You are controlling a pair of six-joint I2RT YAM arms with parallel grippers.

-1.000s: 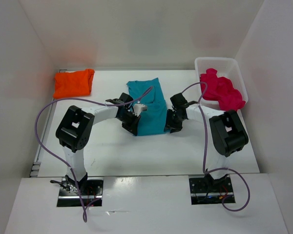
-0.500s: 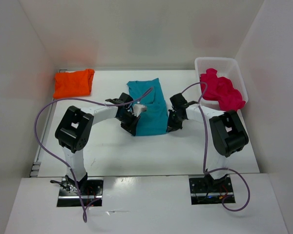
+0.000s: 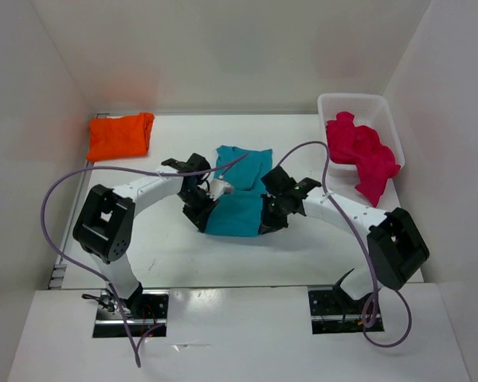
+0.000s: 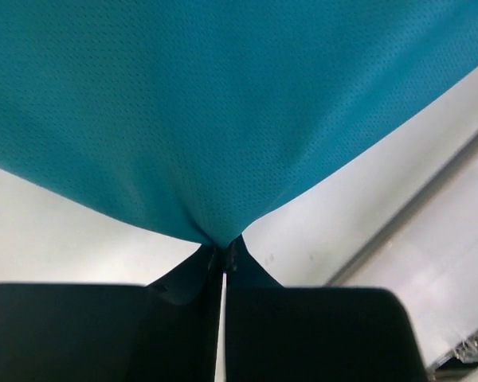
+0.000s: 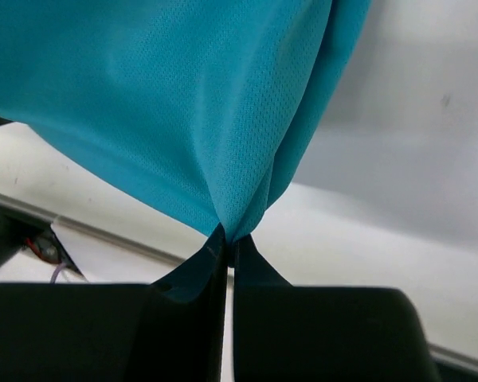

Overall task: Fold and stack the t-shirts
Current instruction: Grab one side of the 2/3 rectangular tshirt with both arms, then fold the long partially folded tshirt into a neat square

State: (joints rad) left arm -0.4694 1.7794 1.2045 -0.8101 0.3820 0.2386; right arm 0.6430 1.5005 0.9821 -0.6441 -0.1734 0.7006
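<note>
The teal t-shirt (image 3: 237, 197) lies mid-table, its near part lifted between both arms. My left gripper (image 3: 201, 216) is shut on the shirt's near left edge, and the teal cloth (image 4: 223, 119) fans out from its tips (image 4: 221, 243). My right gripper (image 3: 268, 223) is shut on the near right edge, the teal cloth (image 5: 191, 111) bunching at its tips (image 5: 229, 236). A folded orange t-shirt (image 3: 120, 136) rests at the back left. The pink-red t-shirt (image 3: 362, 150) is crumpled in the basket, one end hanging over its near edge.
The white plastic basket (image 3: 338, 103) stands at the back right against the right wall. White walls close the table on three sides. Purple cables loop over both arms.
The right gripper closed on the teal shirt's near right edge. Both arms drew toward the near side, lifting and pulling the shirt's near part; the shirt is now shorter and skewed.
</note>
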